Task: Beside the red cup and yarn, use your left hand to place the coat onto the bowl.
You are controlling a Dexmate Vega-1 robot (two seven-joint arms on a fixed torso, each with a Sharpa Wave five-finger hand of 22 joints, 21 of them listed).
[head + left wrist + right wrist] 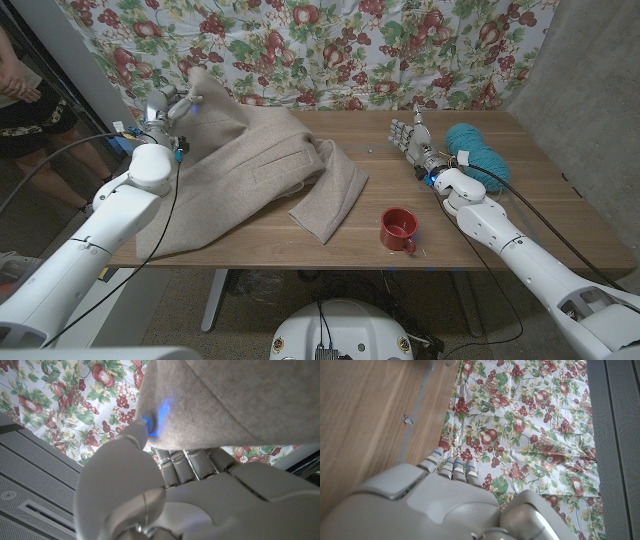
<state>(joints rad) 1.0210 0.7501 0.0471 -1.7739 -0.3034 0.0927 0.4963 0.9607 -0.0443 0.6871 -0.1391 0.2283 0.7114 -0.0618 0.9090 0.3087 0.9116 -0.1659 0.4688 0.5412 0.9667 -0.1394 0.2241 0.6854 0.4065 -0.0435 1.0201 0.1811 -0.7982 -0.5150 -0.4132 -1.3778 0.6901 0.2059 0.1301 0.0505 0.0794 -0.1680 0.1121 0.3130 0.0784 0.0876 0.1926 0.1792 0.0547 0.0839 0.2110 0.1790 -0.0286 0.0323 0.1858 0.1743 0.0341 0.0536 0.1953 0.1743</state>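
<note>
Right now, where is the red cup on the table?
In the head view, the red cup stands near the table's front edge, right of centre, beside the coat hem and in front of the right hand.

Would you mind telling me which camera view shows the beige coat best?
The head view: the coat lies spread over the table's left half, one edge gripped by the left hand. The left wrist view gives a close-up of its fabric against the hand's fingers. The right wrist view faces table and curtain.

The beige coat [250, 165] gripped by the left robot hand [168, 105] is thick, matt, felt-like wool. Beside the right robot hand [412, 137], smooth grey plastic, lie fuzzy teal yarn [475, 150], a glossy red cup [398, 230] and the satin-finished wooden desk [480, 225].
</note>
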